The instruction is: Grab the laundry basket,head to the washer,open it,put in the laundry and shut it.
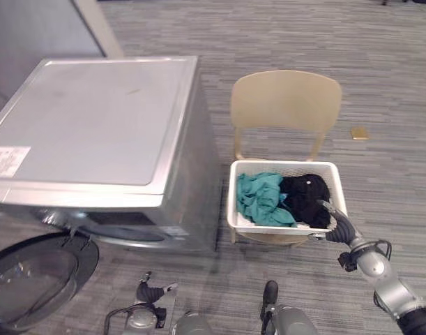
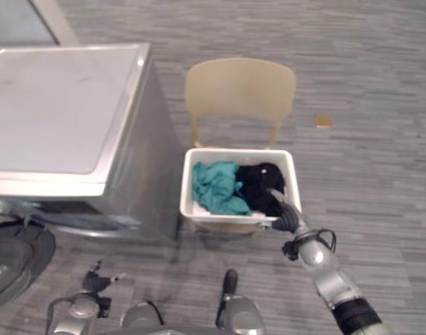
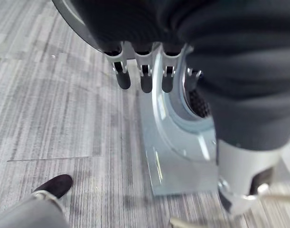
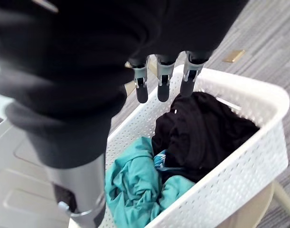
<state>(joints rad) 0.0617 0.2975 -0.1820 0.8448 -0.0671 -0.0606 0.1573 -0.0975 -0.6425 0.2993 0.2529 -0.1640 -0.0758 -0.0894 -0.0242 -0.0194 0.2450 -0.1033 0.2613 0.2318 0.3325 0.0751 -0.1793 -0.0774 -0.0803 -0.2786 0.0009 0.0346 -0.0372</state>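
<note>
a white laundry basket [image 1: 235,209] sits on the seat of a tan chair [image 1: 286,105] at centre right of the head view, just right of the silver washer [image 1: 94,132] that takes up the upper left. in the basket lie a teal garment [image 1: 260,197] on its left side and a black garment [image 1: 305,195] on its right, touching each other. the washer's round door [image 1: 33,279] hangs open at the lower left of the frame. the right hand [image 1: 336,222] reaches from the lower right to the basket's near right corner, fingers straight and relaxed over the black cloth, gripping nothing; its wrist view shows the fingertips [image 4: 142,94] above the clothes. the left hand [image 3: 142,78] hangs low at the lower left, fingers straight, holding nothing, with the washer's opening beyond. a small tan object [image 1: 360,132] lies on the grey carpet [image 1: 303,35] right of the chair
</note>
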